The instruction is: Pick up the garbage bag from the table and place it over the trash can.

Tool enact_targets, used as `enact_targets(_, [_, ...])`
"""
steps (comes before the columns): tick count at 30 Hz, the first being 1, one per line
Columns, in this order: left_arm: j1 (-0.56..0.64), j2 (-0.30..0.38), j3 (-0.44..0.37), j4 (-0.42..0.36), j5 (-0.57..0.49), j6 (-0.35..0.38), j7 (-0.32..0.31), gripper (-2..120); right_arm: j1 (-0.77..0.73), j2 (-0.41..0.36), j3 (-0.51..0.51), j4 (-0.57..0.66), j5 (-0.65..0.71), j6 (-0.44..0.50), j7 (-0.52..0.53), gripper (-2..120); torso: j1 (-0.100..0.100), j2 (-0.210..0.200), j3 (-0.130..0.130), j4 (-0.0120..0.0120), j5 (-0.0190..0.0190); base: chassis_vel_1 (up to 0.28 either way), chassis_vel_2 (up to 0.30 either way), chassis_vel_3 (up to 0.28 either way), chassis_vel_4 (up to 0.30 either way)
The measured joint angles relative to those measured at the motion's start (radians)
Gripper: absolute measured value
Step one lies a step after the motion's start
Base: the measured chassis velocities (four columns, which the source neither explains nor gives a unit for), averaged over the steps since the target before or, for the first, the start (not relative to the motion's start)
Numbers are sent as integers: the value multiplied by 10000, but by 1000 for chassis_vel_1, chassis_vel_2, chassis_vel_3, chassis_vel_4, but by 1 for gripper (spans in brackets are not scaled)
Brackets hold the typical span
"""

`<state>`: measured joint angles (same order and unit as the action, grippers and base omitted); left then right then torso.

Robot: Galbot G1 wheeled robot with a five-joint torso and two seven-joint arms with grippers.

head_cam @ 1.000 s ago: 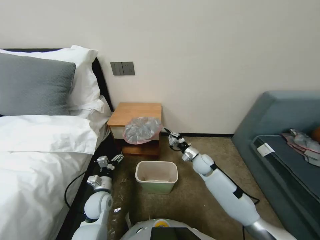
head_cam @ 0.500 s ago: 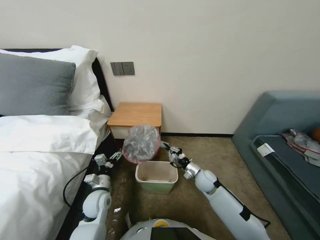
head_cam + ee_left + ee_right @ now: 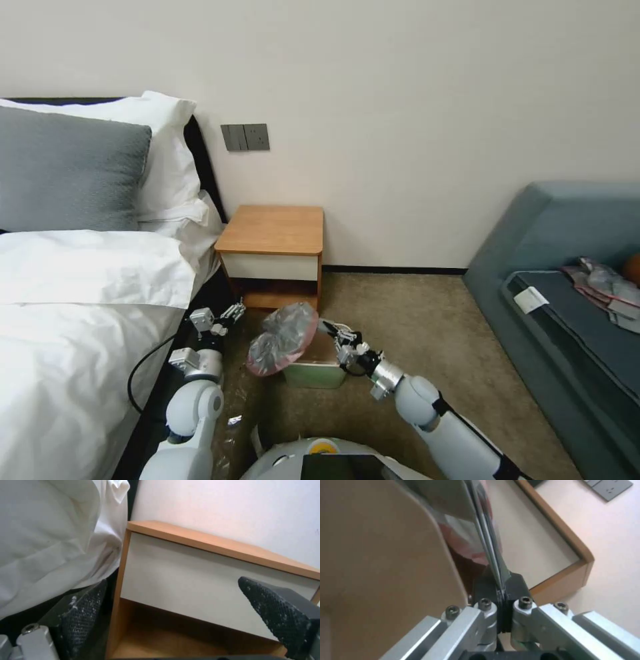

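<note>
Lowering from counter (image 3: 272, 230) height, right gripper (image 3: 331, 331) clamps the garbage bag (image 3: 283, 337), now draped over the trash can (image 3: 313, 373)'s left rim, mouth partly covered; left gripper (image 3: 227, 319) idles wide beside the bed (image 3: 73, 320).

My garbage bag (image 3: 283, 337) is shiny translucent grey with a pink rim, and the trash can (image 3: 313, 375) under it is pale green outside. The table (image 3: 273, 229) has an orange-brown top and white drawer front, and my left gripper (image 3: 180, 620) pads are black with a dotted texture.
</note>
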<state>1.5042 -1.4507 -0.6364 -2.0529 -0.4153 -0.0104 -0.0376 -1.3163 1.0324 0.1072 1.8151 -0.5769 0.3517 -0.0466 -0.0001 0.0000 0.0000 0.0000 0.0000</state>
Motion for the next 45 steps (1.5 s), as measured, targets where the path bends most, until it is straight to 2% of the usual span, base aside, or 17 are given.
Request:
enact_targets(11, [-22, -16, 181, 53, 56, 12, 12, 100, -308, -379, 160, 236, 403, -14, -128, 0, 0, 0, 0, -1, 0, 0, 0, 0, 0])
enact_targets(14, [-34, -14, 309, 58, 122, 40, 23, 100, -423, -736, 172, 402, 1122, -251, -389, 18, 0, 0, 0, 0, 1, 0, 0, 0, 0])
enact_targets(16, [-40, -5, 316, 58, 125, 48, 28, 100, -455, -839, 212, 470, 1312, -325, -460, 21, 1, 0, 0, 0, 1, 0, 0, 0, 0])
enact_targets(18, [-44, 10, 358, 58, 143, 55, 38, 100, -532, -1080, 309, 627, 1730, -456, -609, 32, 0, 0, 0, 0, -1, 0, 0, 0, 0])
enact_targets(20, [-43, 10, 379, 58, 151, 56, 41, 100, -560, -1146, 343, 675, 1816, -488, -638, 34, 0, 0, 0, 0, 0, 0, 0, 0, 0])
enact_targets(23, [-41, -25, 490, 88, 214, 57, 50, 100, -752, -1461, 564, 849, 1998, -528, -744, 51, 0, 0, 0, 0, 1, 0, 0, 0, 0])
enact_targets(28, [-38, -19, 533, 88, 235, 61, 62, 100, -1030, -1794, 908, 1064, 2112, -535, -783, 63, 0, 0, 0, -1, 0, 0, 0, 0, 0])
enact_targets(30, [-20, 72, 561, 88, 232, 92, 67, 100, -1280, -2030, 1218, 1248, 2214, -532, -786, 75, 1, 0, 0, 0, 2, 0, 0, 0, 0])
enact_targets(33, [45, 200, 579, 50, 140, 209, 64, 100, -1471, -2217, 1425, 1384, 2307, -529, -742, 81, 2, 0, 0, -2, -1, 0, 0, 0, 0])
enact_targets(36, [311, 581, 650, -354, -442, 843, 118, 100, -1705, -2458, 1793, 1677, 2519, -526, -527, 96, 2, 0, 0, 0, -1, 0, 0, 0, 0])
enact_targets(41, [653, 975, 748, -842, -923, 1632, 399, 100, -1791, -2287, 2195, 1999, 2818, -556, -358, 100, 1, 0, 0, 0, 1, 0, 0, 0, 0])
enact_targets(45, [878, 1196, 781, -956, -955, 1845, 677, 100, -1838, -2021, 2402, 2092, 2899, -549, -331, 100, 2, 1, 0, 0, 0, 0, 0, 0, 0])
